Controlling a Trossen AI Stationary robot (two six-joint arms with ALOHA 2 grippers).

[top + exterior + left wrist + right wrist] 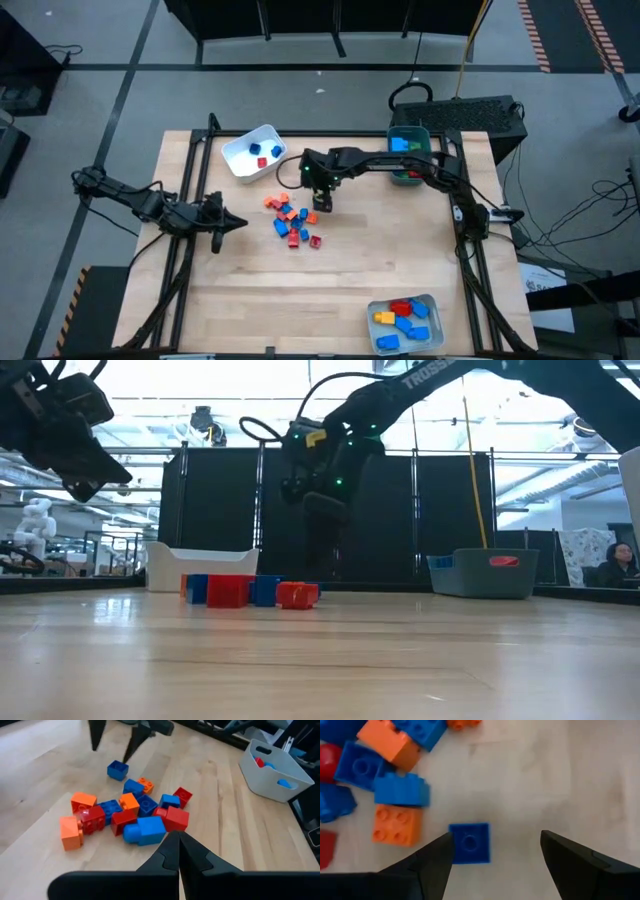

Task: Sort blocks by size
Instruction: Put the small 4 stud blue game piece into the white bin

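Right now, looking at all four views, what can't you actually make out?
- Low view: the right gripper blends into the dark screen behind, so its height above the table is unclear.
- High view: the teal tray is partly covered by the right arm; its contents are mostly hidden.
- Low view: front blocks in the pile hide those behind.
- Right wrist view: the small blue block is partly covered by a finger.

Blocks (340, 795) at the right wrist view's edge are cut off.

Wooden table (250, 290); blocks (293, 222); trays (251, 153)
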